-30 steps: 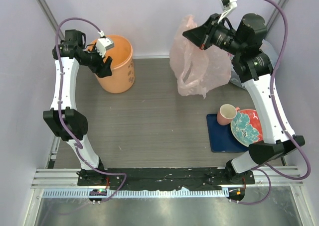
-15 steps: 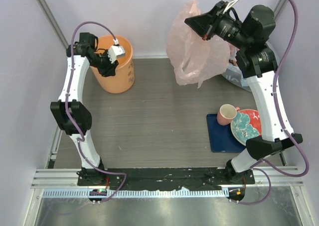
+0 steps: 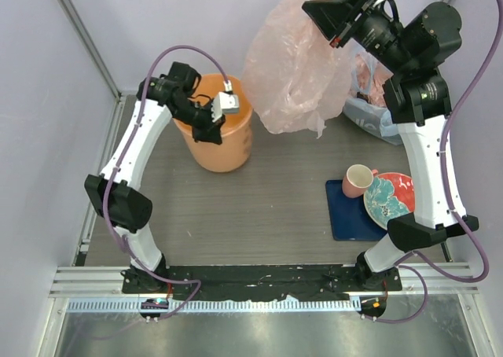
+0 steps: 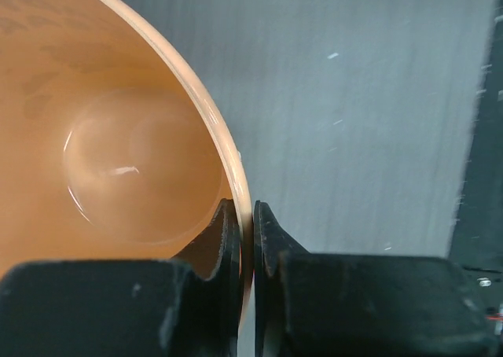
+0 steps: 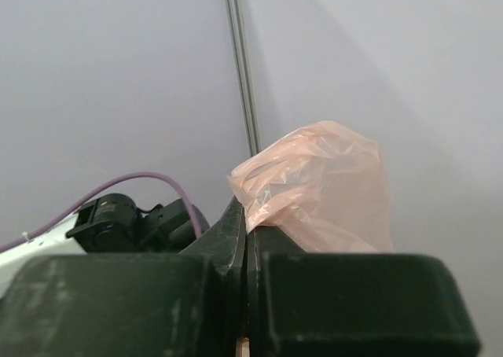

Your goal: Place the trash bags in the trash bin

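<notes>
The orange trash bin (image 3: 233, 148) stands upright at the back of the table, left of centre. My left gripper (image 3: 204, 127) is shut on its rim; in the left wrist view one finger is inside the trash bin (image 4: 118, 137) and one outside, the left gripper (image 4: 247, 230) pinching the thin wall. The bin's bottom looks bare. My right gripper (image 3: 316, 11) is raised high at the back and shut on the top of the pale-pink trash bag (image 3: 291, 70), which hangs loose just right of the bin. In the right wrist view the trash bag (image 5: 330, 185) bunches out above the right gripper (image 5: 247, 219).
A bluish-clear sack stuffed with pink plastic (image 3: 374, 97) lies at the back right, behind the right arm. A pink cup (image 3: 357, 181) and a patterned plate (image 3: 391, 202) sit on a dark blue mat (image 3: 347, 219) at the right. Pale walls enclose the table.
My left gripper has shut on the bin's rim and the bin has shifted right, toward the centre. My right gripper has lifted the pink bag higher.
</notes>
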